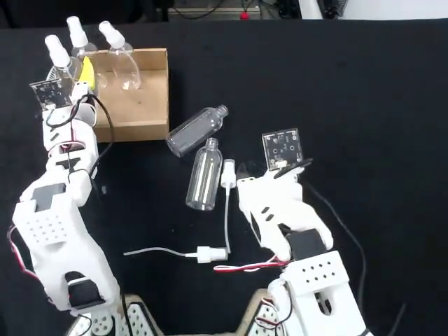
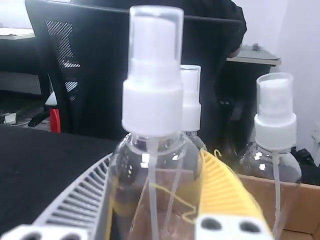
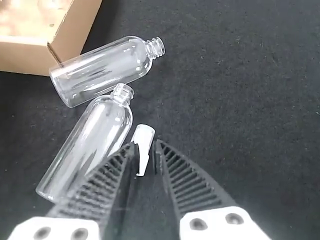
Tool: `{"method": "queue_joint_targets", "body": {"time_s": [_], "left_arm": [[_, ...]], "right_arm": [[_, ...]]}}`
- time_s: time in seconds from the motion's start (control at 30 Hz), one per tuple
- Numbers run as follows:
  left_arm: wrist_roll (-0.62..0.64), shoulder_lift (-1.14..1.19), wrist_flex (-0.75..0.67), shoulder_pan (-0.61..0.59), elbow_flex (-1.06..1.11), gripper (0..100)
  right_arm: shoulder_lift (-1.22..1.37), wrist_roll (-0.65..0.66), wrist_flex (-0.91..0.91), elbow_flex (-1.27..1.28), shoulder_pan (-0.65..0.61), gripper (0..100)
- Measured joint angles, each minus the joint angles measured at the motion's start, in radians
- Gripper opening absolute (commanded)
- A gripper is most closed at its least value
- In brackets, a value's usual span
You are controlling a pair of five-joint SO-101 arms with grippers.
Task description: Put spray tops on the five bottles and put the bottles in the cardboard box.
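Desk (image 1: 378,98) was covered in matte black cloth across the work area. Beyond far edge: dark cables (image 1: 199,12) and small red item (image 1: 244,15), identity unclear. Room behind: black office chair (image 2: 75,65), mesh back panel, upright. Red object (image 2: 55,120) sat low beside chair, partly hidden. Pale tabletop (image 2: 252,56) stood farther back, by white wall (image 2: 300,30).
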Motion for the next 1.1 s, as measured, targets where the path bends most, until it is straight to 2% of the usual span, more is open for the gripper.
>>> {"method": "queue_joint_targets", "body": {"time_s": [0.47, 0.63, 0.87, 1.1], "left_arm": [[0.0, 0.0, 0.0, 0.0, 0.006, 10], [0.0, 0.0, -0.081, 0.0, 0.02, 10], [0.0, 0.002, -0.091, 0.0, 0.02, 10], [0.0, 0.127, -0.1, 0.0, -0.028, 10]], "right_arm": [[0.0, 0.0, 0.0, 0.0, 0.0, 5.5], [0.0, 0.0, 0.0, 0.0, 0.0, 5.5], [0.0, 0.0, 0.0, 0.0, 0.0, 5.5], [0.0, 0.0, 0.0, 0.0, 0.0, 5.6]]}}
